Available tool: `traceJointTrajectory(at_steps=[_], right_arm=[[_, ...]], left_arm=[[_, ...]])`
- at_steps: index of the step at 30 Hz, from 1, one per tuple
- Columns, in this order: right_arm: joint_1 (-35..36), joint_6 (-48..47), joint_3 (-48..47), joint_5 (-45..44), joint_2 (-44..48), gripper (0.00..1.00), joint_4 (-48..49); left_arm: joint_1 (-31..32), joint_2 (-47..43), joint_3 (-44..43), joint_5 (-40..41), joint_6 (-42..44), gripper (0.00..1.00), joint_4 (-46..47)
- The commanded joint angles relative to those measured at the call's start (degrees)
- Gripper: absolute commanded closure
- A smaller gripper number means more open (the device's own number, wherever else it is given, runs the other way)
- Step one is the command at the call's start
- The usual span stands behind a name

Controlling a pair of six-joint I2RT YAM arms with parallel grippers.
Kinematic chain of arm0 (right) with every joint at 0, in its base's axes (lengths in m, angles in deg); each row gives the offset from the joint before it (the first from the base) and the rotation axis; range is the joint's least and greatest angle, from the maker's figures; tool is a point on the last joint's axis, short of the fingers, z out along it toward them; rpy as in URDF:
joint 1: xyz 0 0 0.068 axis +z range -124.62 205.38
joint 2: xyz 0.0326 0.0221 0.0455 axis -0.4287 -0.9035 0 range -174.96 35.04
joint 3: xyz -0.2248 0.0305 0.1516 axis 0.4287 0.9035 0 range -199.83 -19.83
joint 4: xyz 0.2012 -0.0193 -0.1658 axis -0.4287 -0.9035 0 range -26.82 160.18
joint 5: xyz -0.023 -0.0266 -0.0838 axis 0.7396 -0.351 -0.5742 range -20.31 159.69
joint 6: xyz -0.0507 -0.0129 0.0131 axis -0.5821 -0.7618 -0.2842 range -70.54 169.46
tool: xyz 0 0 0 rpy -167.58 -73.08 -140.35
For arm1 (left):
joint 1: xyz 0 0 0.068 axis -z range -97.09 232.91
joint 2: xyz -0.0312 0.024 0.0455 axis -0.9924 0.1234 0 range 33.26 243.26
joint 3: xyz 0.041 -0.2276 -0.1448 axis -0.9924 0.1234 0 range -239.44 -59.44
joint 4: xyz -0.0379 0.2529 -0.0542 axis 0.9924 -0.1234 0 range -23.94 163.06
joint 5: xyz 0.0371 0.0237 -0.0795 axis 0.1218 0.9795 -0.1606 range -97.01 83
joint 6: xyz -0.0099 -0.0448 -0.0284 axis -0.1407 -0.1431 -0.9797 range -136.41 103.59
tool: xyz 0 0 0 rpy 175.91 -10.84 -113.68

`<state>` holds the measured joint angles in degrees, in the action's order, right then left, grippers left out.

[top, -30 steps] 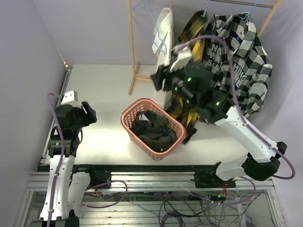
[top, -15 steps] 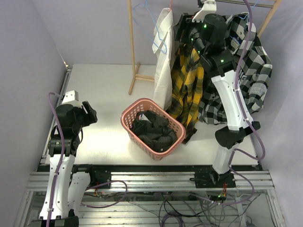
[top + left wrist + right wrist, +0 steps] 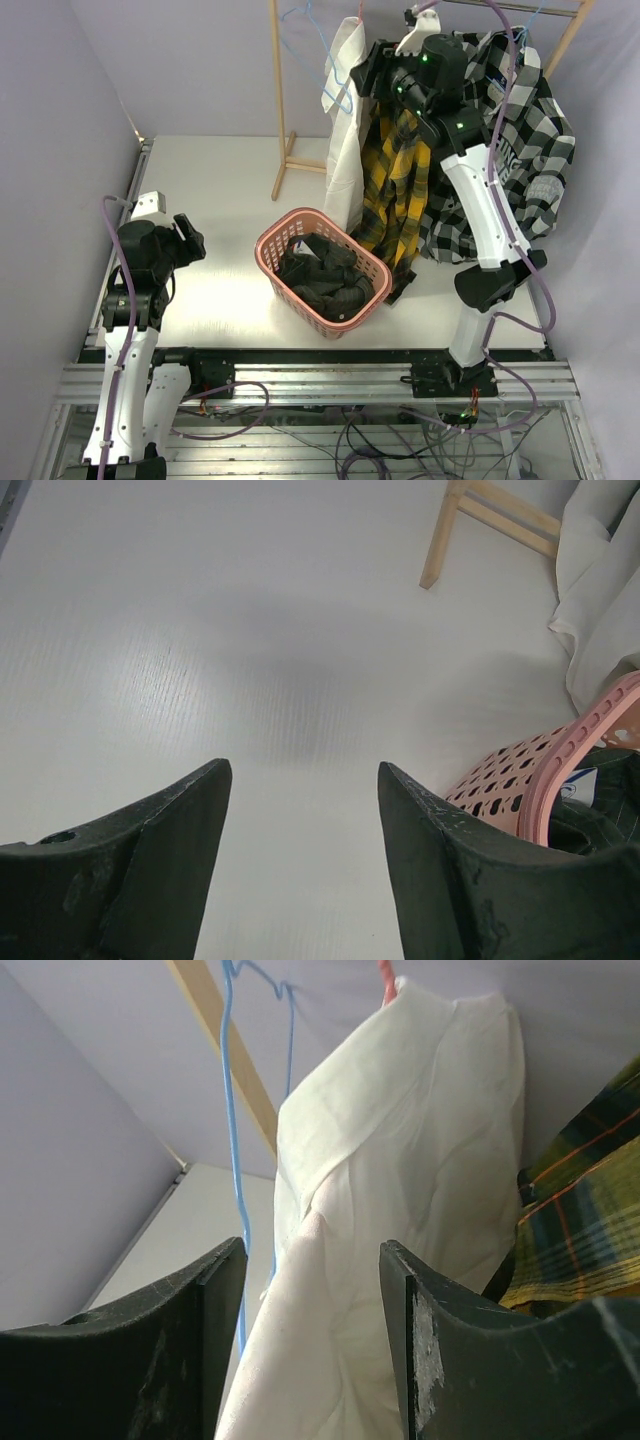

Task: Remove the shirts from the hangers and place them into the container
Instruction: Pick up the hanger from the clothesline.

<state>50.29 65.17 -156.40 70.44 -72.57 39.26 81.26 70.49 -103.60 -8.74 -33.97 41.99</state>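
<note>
Top view: the right arm (image 3: pixel 478 190) reaches up among the hanging shirts, and a dark shirt (image 3: pixel 322 275) lies in the container (image 3: pixel 268 248). The right wrist view shows the right gripper (image 3: pixel 312 1250): jaws parted, facing the white shirt (image 3: pixel 400 1140) beside a blue hanger (image 3: pixel 232 1110). Left gripper (image 3: pixel 305 770): jaws parted, holding nothing, near the container.

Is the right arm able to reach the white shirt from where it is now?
Probably yes. The right gripper stands open right in front of the white shirt, with nothing between them; the yellow plaid shirt hangs off to one side.
</note>
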Motion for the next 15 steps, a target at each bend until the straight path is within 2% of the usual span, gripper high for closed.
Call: traceJointTrajectory(at_steps=[1,6,11,15], right_arm=[[-0.1,1.17,2.03,2.78,-0.48,0.45,1.14],[-0.12,1.01,2.82,2.02,-1.31,0.49,0.13],[-0.2,0.72,3.28,-4.67,-1.08,0.62,-2.47],[-0.7,0.54,6.55,-8.39,1.34,0.68,-2.03]], left_arm=[[0.49,-0.41,0.48,-1.31,-0.07,0.29,2.07],[0.51,-0.47,0.48,-1.27,-0.1,0.29,2.06],[0.51,-0.38,0.48,-1.47,-0.02,0.29,2.1],[0.59,-0.45,0.57,-1.59,-0.02,0.29,2.13]])
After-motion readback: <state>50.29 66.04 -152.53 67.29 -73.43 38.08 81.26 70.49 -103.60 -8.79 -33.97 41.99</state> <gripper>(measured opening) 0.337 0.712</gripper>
